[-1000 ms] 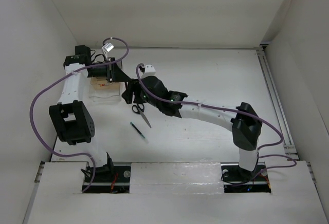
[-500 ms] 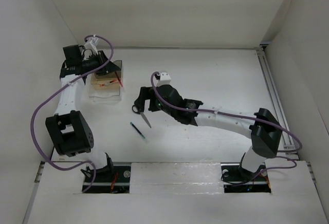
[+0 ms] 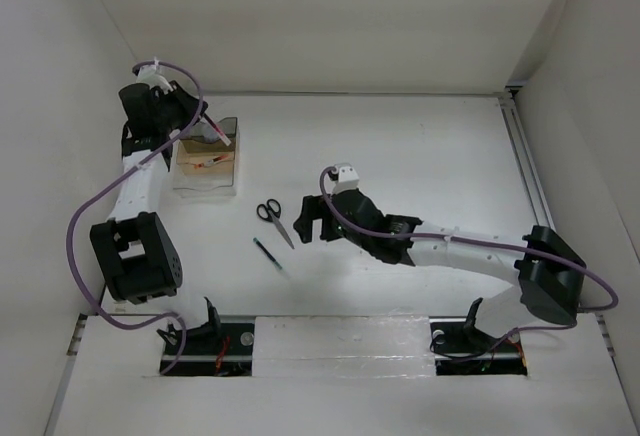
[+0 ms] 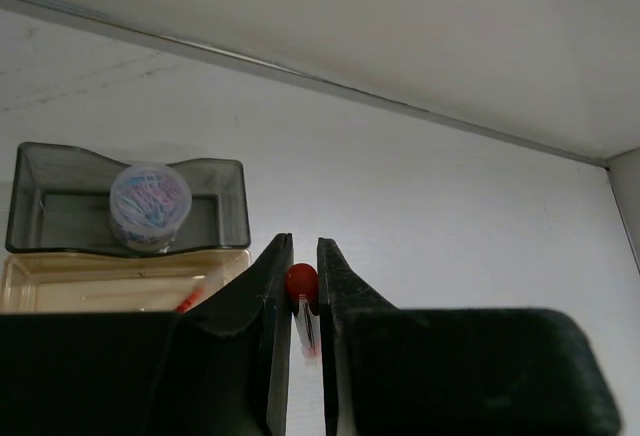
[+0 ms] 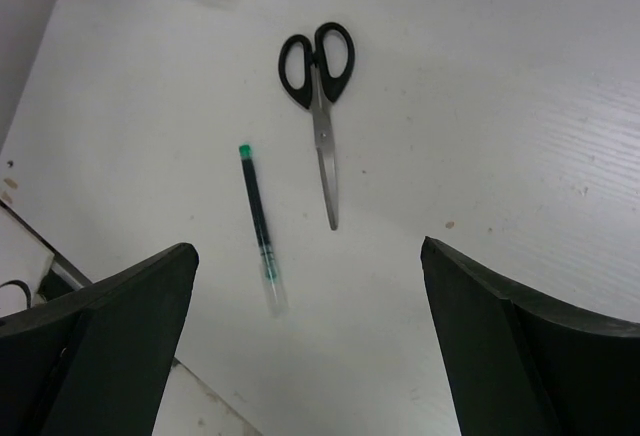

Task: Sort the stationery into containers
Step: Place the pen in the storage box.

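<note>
Your left claw (image 4: pixel 300 248) is shut tight on the red pen (image 4: pixel 301 282) just beside the box (image 3: pixel 205 190), likely lining up a drop, while your right claw (image 5: pixel 305 256) hangs wide open and empty above the scissors (image 5: pixel 318 76) and dark pen (image 5: pixel 258 218), both on the table near that box.

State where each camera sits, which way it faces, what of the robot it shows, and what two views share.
Top external: above and behind, looking down on the white table; left arm and right arm show.
Left wrist: faces the far wall past the clear rectangular plastic box; left fingers pinch a slim red pen.
Right wrist: looks down at the table between open right fingers.
Shared by top and right wrist: black-handled scissors, slim dark pen.
</note>
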`<state>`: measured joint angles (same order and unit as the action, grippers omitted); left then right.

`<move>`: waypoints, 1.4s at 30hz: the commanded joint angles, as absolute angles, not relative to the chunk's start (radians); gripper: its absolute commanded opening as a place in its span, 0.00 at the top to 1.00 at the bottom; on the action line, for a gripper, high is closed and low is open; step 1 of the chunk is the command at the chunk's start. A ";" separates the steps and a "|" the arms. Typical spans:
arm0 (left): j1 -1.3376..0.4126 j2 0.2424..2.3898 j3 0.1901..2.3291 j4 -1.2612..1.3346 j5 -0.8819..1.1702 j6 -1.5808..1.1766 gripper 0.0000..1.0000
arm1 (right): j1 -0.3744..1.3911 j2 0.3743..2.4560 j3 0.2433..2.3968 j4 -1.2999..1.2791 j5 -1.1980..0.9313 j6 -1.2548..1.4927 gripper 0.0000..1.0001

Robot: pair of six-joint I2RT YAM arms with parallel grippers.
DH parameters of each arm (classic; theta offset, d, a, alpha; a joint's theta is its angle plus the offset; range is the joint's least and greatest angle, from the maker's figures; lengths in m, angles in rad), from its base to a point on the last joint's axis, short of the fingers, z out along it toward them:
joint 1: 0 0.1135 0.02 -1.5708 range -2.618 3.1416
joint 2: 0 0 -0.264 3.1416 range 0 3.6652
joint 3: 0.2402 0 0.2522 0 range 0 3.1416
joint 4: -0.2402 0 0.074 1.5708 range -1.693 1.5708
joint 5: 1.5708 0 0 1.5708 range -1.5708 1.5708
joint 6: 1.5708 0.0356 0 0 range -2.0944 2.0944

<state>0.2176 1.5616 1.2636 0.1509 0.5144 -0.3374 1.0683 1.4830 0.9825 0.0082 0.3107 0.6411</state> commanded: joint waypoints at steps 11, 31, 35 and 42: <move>0.218 1.704 1.305 0.288 0.393 -0.345 1.00 | 1.078 1.365 0.853 0.040 0.308 0.637 0.00; 0.218 1.727 1.203 0.356 0.311 -0.284 1.00 | 1.078 1.295 0.804 0.058 0.308 0.600 0.00; 0.218 1.736 1.203 0.356 0.289 -0.275 1.00 | 1.078 1.295 0.804 0.058 0.308 0.600 0.00; 0.218 1.766 1.203 0.327 0.252 -0.244 1.00 | 1.078 1.286 0.795 0.058 0.308 0.600 0.00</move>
